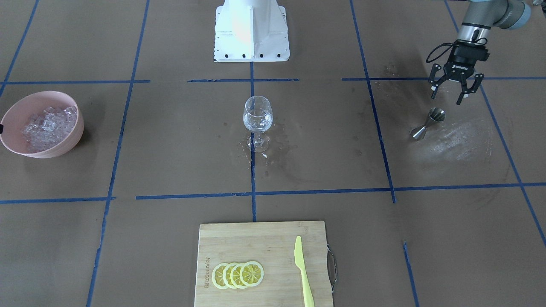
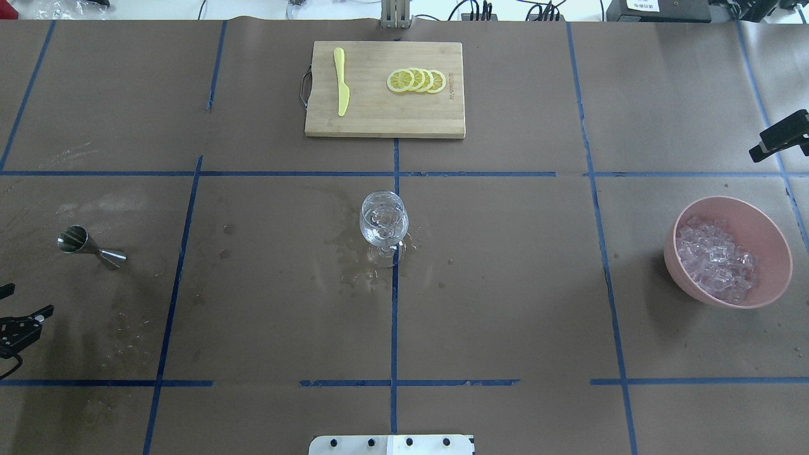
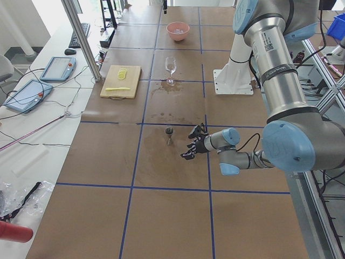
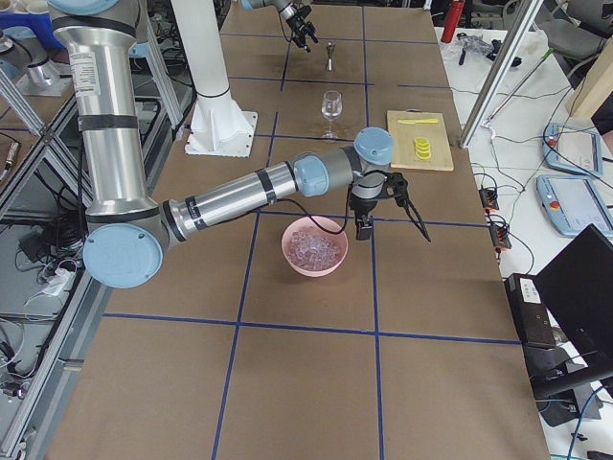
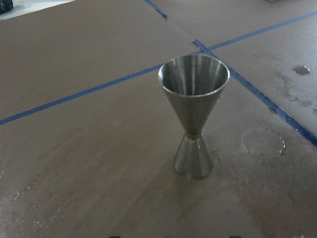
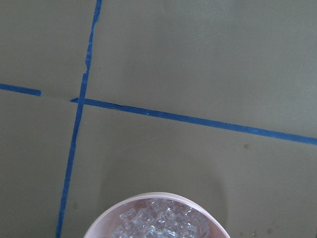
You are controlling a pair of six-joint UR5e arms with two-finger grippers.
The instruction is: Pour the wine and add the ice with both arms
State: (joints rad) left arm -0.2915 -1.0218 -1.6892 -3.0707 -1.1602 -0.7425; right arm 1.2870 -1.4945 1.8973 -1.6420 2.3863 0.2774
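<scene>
A clear wine glass [image 1: 257, 117] stands at the table's centre with a little colourless wine in its bowl; it also shows in the overhead view [image 2: 383, 221]. A steel jigger [image 1: 428, 123] stands upright and looks empty in the left wrist view [image 5: 194, 119]. My left gripper [image 1: 452, 91] is open and empty, just behind the jigger and above the table. A pink bowl [image 2: 777, 240] holds the ice [image 2: 714, 259]. My right gripper [image 4: 388, 225] hangs with fingers spread near the bowl's rim [image 4: 316, 225]. Only one finger shows in the overhead view [image 2: 784, 134].
A wooden cutting board [image 1: 264, 238] at the table's edge carries lemon slices [image 1: 238, 274] and a yellow knife [image 1: 303, 273]. The white pedestal base [image 1: 251, 32] stands behind the glass. Wet patches [image 1: 268, 157] lie around the glass and near the jigger.
</scene>
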